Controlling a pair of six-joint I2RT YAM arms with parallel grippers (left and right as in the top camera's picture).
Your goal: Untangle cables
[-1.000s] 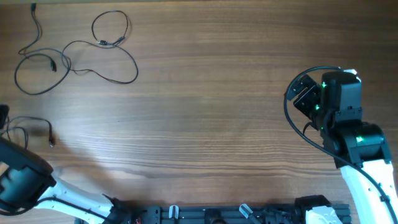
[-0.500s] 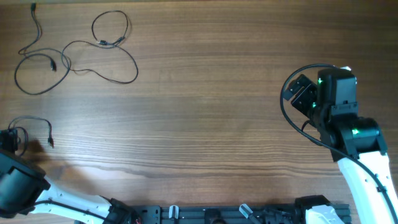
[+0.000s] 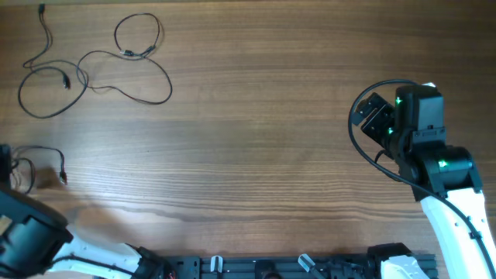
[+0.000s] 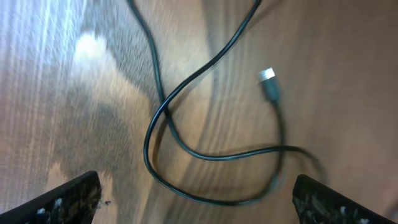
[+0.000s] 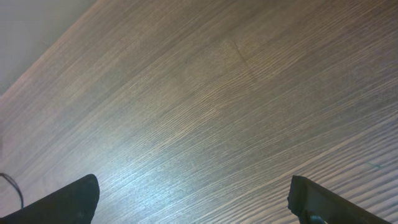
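Thin black cables lie in loose loops at the table's far left [image 3: 93, 74]. A separate small cable [image 3: 39, 159] lies at the left edge, right by my left arm. In the left wrist view this cable [image 4: 186, 149] loops just above my left gripper [image 4: 196, 202], its metal-tipped plug [image 4: 267, 78] to the right. The left jaws are wide open with nothing between them. My right gripper [image 5: 196, 199] is open and empty above bare wood; in the overhead view it sits at the right [image 3: 376, 116].
The wooden table [image 3: 263, 139] runs across the view. A dark rail [image 3: 294, 267] runs along the front edge. The thicker black wire of my right arm [image 3: 358, 143] arcs beside the right gripper.
My left arm has shifted slightly at the left edge beside the small cable. My right arm has moved a little left and then held still.
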